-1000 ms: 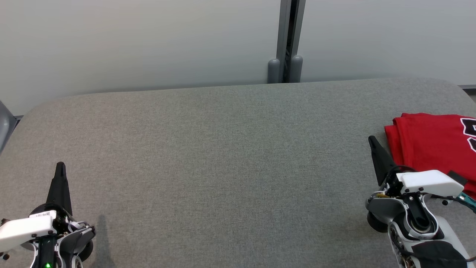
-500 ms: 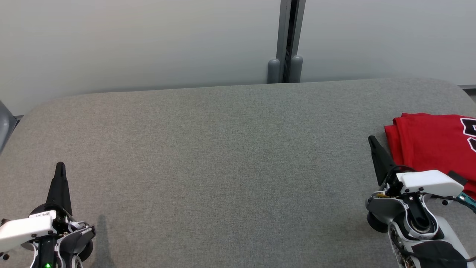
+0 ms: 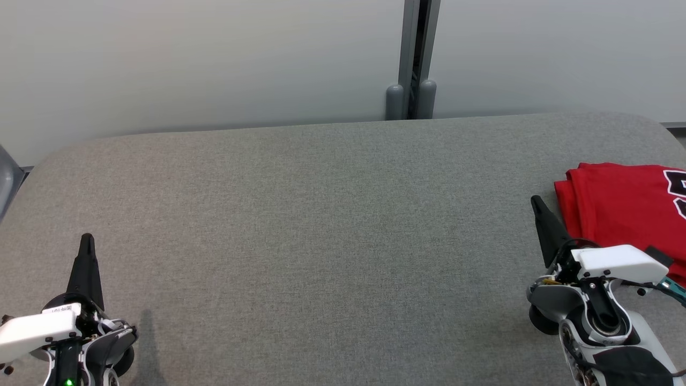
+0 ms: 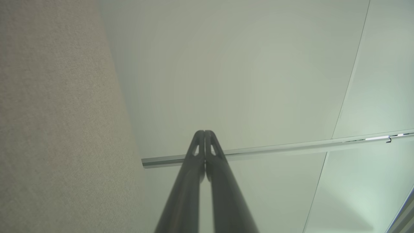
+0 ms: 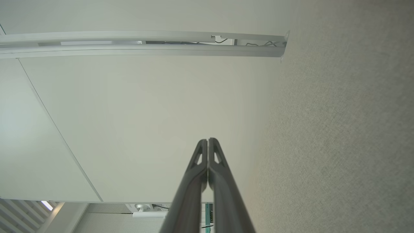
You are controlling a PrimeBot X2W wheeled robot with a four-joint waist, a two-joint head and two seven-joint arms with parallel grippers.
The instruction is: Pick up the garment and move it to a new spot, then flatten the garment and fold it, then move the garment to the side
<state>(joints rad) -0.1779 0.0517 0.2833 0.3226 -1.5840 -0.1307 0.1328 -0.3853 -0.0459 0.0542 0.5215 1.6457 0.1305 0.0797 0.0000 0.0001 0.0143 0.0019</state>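
The garment (image 3: 624,206) is red with a white and black print, and it lies folded at the right edge of the grey table (image 3: 332,214). My right gripper (image 3: 536,202) hovers just left of the garment's near corner, shut and empty, fingers touching in the right wrist view (image 5: 207,141). Low at the left, my left gripper (image 3: 87,238) is shut too, holding nothing. Its fingers meet at the tips in the left wrist view (image 4: 204,132).
A pale partition wall (image 3: 203,59) runs behind the table, with a grey post (image 3: 411,80) at its seam. The table has rounded far corners. A grey object (image 3: 6,179) pokes in at the left edge.
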